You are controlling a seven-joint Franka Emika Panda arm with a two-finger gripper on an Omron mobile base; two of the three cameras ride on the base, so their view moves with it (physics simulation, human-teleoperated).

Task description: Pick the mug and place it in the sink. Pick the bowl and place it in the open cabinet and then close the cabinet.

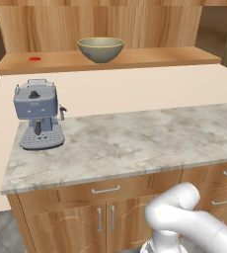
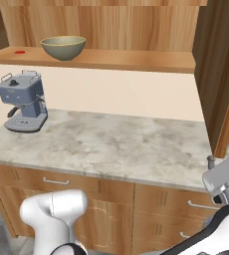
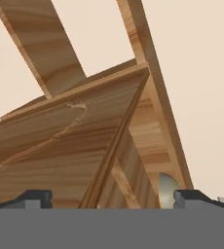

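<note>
A: Where is the bowl (image 1: 100, 49)?
B: It sits upright on the cabinet (image 1: 135, 58) shelf, above the desk (image 1: 135, 143).
A: And the gripper (image 3: 111, 197)?
B: Its fingers stand wide apart, holding nothing, facing a wooden door.

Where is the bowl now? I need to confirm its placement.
The bowl sits on the open cabinet's shelf, left of centre in both base views, right of a small red item, above the coffee machine.

Bowl stowed in cabinet
Olive-tan bowl (image 1: 100, 49) sits upright on the light wood shelf of the cabinet (image 1: 135, 58), left of centre; cabinet door (image 2: 218, 74) stands open.
</note>
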